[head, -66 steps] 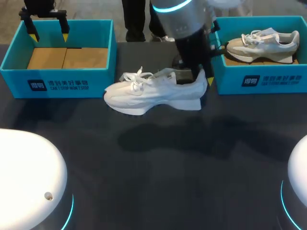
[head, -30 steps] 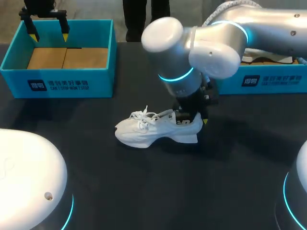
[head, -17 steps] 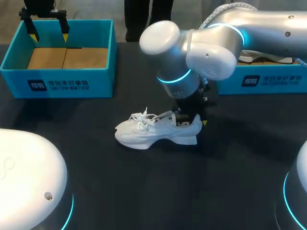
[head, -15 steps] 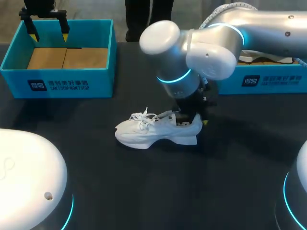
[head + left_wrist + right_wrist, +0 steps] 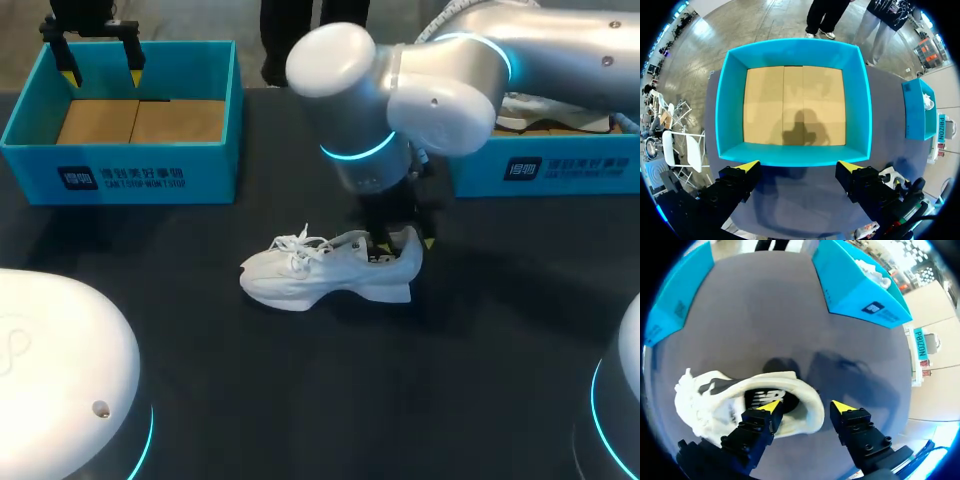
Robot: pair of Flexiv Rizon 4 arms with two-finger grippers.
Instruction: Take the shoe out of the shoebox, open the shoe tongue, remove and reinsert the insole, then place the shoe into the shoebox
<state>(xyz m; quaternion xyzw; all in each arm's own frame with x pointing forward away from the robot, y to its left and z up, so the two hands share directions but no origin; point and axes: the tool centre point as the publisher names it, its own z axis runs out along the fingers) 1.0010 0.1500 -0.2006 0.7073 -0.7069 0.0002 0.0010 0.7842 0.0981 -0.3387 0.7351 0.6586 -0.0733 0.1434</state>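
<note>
A white shoe [image 5: 330, 272] lies on its sole in the middle of the dark table, toe to the left. My right gripper [image 5: 403, 243] stands over its heel. In the right wrist view the right gripper [image 5: 806, 407] is open. One finger is inside the shoe's [image 5: 795, 385] opening over the dark insole [image 5: 765, 399], and the other is outside the heel with a small gap. My left gripper [image 5: 102, 76] hangs open over the empty teal shoebox [image 5: 120, 165] at the far left. The left wrist view shows the left gripper [image 5: 798, 167] above that box [image 5: 795, 50] and its cardboard floor.
A second teal shoebox [image 5: 545, 168] at the far right holds another pale shoe [image 5: 548, 108], mostly hidden by my right arm. That box [image 5: 855, 287] also lies ahead of the right gripper. Bare dark table surrounds the shoe.
My right arm lowered the shoe from the air above mid-table and set it down. Its fingers have since spread and let go of the heel. The left arm stayed still.
</note>
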